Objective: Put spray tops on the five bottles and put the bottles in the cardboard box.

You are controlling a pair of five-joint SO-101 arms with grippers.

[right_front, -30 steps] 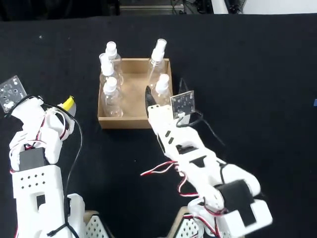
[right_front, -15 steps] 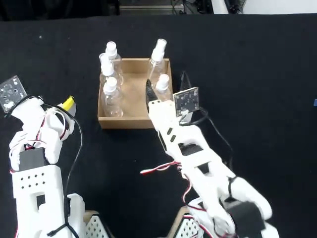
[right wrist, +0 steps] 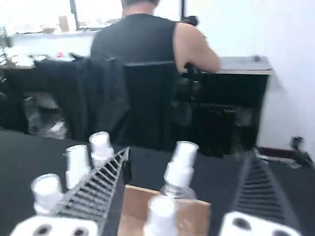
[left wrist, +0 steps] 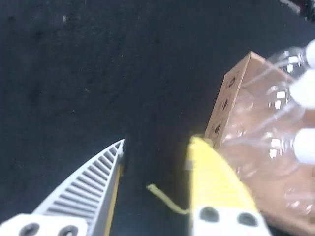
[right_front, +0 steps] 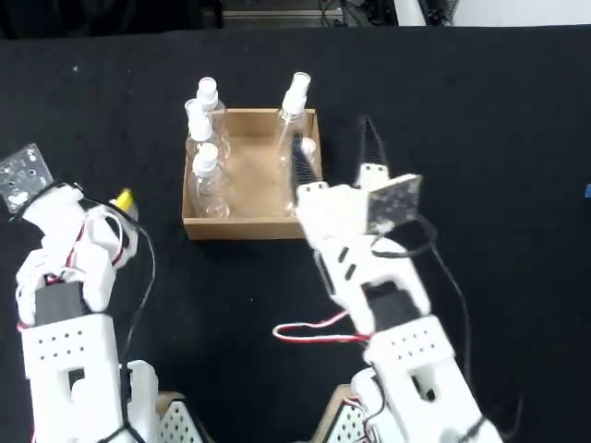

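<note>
Five bottles point(right_front: 205, 175) stand in the cardboard box point(right_front: 235, 224) on the bench point(right_front: 480, 111), spray tops on — task looks essentially done. Right tool point(right_front: 334, 152) spread wide over box's right side, holding nothing; left tool point(left wrist: 158, 145) spread, empty, near box

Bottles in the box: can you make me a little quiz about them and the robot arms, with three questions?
1. Pick one: how many bottles with spray tops stand in the cardboard box? A) three B) five C) seven
2. True or false: the left gripper is holding a bottle.
3. Short answer: which gripper is nearer the box?

Key
1. B, five.
2. False. It is open, with nothing between its fingers, off to the side of the box.
3. The right gripper. It is open at the box, holding nothing.
</note>
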